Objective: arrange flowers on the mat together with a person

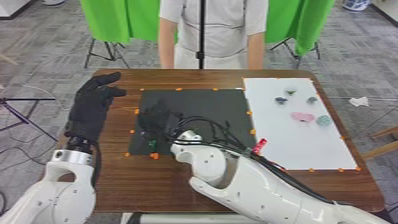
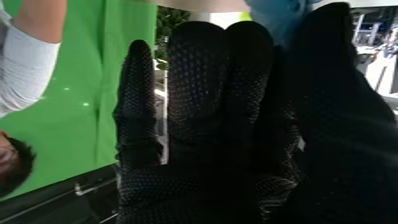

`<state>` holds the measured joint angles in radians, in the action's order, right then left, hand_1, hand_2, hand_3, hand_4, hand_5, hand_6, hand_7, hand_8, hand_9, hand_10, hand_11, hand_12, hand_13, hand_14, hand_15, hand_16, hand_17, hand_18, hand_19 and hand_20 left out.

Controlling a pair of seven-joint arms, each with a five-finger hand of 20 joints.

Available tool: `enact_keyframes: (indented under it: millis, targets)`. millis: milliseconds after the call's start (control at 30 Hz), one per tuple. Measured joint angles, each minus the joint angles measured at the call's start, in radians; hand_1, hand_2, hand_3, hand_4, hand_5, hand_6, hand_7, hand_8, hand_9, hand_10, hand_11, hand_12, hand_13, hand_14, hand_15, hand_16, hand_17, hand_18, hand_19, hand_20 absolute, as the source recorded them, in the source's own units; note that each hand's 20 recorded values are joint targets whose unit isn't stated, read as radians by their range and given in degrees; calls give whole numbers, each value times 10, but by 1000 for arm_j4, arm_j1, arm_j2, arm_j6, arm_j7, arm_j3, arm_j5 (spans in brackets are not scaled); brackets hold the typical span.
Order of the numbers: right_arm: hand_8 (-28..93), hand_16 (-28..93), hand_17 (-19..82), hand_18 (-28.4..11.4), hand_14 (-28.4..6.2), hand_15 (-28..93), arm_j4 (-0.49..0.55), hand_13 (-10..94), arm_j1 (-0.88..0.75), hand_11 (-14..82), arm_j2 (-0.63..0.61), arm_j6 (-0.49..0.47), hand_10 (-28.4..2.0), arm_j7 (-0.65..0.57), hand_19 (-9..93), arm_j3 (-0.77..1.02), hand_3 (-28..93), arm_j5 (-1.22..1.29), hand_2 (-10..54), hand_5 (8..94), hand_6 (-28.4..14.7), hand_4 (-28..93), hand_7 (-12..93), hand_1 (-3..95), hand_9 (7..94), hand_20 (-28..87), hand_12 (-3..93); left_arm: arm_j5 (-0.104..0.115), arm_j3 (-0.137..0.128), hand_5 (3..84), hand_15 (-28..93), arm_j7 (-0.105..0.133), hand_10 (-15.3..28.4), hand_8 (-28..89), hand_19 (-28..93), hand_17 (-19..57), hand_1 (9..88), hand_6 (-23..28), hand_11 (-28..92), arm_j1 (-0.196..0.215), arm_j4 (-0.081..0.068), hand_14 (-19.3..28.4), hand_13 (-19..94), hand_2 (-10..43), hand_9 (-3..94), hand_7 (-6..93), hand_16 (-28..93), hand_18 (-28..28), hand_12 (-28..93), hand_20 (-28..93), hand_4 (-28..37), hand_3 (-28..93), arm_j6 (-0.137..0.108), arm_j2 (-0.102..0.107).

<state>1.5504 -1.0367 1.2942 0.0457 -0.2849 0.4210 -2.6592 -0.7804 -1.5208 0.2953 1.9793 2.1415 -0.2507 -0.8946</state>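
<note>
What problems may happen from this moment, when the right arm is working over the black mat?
The loose cables along the right arm arch over the black mat and might snag or drag anything placed there. The arm also angles past the near end of the white mat; a swing to the right could perhaps sweep the pink piece away.

Got a brown wooden table (image 1: 129, 190), bearing a black mat (image 1: 200, 102) toward eleven o'clock and a white sheet (image 1: 284, 142) toward two o'clock, with small orange markers (image 1: 179, 89) dotted along the edges of both
</note>
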Motion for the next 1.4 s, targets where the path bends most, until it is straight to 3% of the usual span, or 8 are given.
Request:
enact_keyframes:
  millis: [100, 167, 233, 467, 500, 633, 900, 1400]
  targets:
    - [-94, 245, 263, -162, -24, 600, 4, 744, -6, 525, 1, -11, -47, 9, 691, 4, 485, -2, -95, 652, 112, -283, 316, 485, 746, 194, 255, 1, -1, 310, 803, 0, 284, -255, -198, -187, 264, 39, 766, 6, 0, 284, -138, 87, 374, 555, -283, 278, -170, 835, -283, 860, 0, 0]
    - [-99, 246, 264, -162, -20, 599, 7, 743, -8, 528, 1, -12, -43, 9, 689, -1, 468, 0, -95, 647, 116, -283, 324, 488, 745, 196, 255, 1, -1, 288, 234, 1, 284, -278, -273, -187, 260, 25, 851, 11, 0, 284, -182, 98, 363, 621, -283, 267, -244, 739, -283, 866, 0, 0]
    - [-109, 248, 263, -163, -19, 597, 11, 743, -8, 529, 1, -13, -43, 9, 689, -8, 487, 0, -95, 641, 120, -283, 335, 472, 743, 199, 256, 1, -1, 289, 404, 1, 284, -280, -280, -187, 261, 24, 852, 14, 0, 284, -186, 96, 363, 621, -283, 268, -249, 757, -283, 870, 0, 1]
    - [-149, 246, 264, -165, -23, 605, 17, 731, -3, 537, 1, -16, -47, 4, 686, -32, 503, 0, -95, 604, 114, -282, 346, 443, 724, 207, 250, 1, -1, 329, -256, 1, 284, -218, -98, -187, 288, 50, 833, 15, 1, 284, -187, 86, 399, 618, 24, 282, -266, 876, -283, 869, -1, 1]
    - [-152, 242, 264, -167, -26, 608, 19, 726, -4, 537, 1, -16, -53, 5, 686, -29, 515, 2, -95, 600, 106, -282, 333, 439, 718, 207, 246, 2, -2, 348, -77, 2, 284, -232, 56, -187, 294, 62, 780, 17, 1, 284, -170, 73, 399, 584, 464, 283, -235, 812, -283, 872, -2, 1]
    - [-155, 218, 253, -177, -48, 632, 51, 698, -30, 534, 1, -16, -83, 22, 691, 22, 513, 28, -92, 599, 72, -225, 257, 459, 694, 208, 227, 4, -37, 430, 640, 3, 284, -112, 499, -127, 313, 103, 362, 56, 21, 284, 131, 44, 401, 250, -234, 284, 66, 269, -245, 807, -13, 1]
    - [-137, 186, 228, -194, -92, 637, 277, 658, -11, 480, -103, -48, -119, -85, 697, 43, 685, 237, -95, 617, 40, -280, 179, 392, 685, 217, 215, 13, -137, 372, 521, 19, 206, -78, 533, -82, 257, 64, 235, 199, 75, 278, 276, 54, 371, 104, -98, 269, 106, 140, -252, 780, -66, 1]
    - [-128, 134, 147, -215, -126, 492, 550, 555, -377, 218, -230, -51, -125, -102, 594, 676, 720, 688, -81, 517, 26, -271, 165, 304, 586, 172, 153, 51, -133, 368, 500, 63, 183, -88, 519, -77, 248, 53, 246, 250, 78, 268, 296, 51, 374, 114, -83, 266, 98, 149, -268, 795, -109, 8]
